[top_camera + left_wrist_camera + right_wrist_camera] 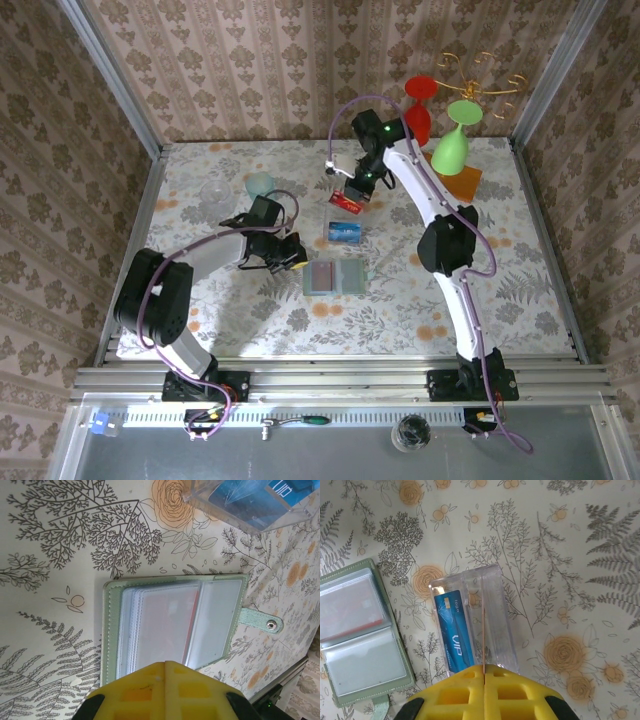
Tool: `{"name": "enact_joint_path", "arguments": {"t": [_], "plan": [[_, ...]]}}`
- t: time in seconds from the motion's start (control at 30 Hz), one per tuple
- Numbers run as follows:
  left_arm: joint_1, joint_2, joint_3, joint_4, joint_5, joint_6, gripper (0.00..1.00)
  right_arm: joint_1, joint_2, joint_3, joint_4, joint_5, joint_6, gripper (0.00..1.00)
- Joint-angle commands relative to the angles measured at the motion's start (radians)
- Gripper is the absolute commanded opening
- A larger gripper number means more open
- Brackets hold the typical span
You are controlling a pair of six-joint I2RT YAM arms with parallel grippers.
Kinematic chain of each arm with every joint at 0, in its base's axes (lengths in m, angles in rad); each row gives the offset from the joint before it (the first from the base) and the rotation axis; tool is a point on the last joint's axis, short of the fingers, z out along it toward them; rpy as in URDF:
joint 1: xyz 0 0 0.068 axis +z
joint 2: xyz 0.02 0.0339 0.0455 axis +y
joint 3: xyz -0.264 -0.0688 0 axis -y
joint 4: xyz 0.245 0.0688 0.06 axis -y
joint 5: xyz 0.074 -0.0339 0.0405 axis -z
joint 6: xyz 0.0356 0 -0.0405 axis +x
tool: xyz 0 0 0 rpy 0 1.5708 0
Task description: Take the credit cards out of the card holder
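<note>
Top view: right gripper (351,194) is pinching a red card (345,204) by the clear box (344,231). Left gripper (289,257), closed, is sitting at the open card holder (337,277), whose long axis is running left-right. Left wrist: closed fingers (200,692) are overlapping the card holder's edge. Right wrist: the red card is standing edge-on between clamped fingers (450,695).

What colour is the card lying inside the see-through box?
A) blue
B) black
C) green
A: the card lying in the clear box is blue, with white lettering on it.
</note>
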Motion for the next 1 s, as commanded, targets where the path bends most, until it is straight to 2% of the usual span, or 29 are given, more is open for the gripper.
{"name": "enact_joint_path", "arguments": {"t": [0.0,0.43,0.7,0.97], "plan": [[0.008,-0.034,0.019,-0.033,-0.014,-0.019,0.05,-0.007,0.037,0.038,-0.108,-0.039,-0.050,0.00],[0.005,-0.058,0.010,-0.052,-0.029,-0.028,0.05,-0.009,0.092,0.015,-0.103,-0.055,-0.106,0.00],[0.001,-0.061,0.019,-0.049,-0.029,-0.032,0.05,-0.009,0.021,0.053,-0.109,-0.081,-0.107,0.00],[-0.009,-0.060,0.032,-0.069,-0.026,-0.018,0.05,-0.013,0.006,0.053,-0.074,-0.047,-0.116,0.00]]}}
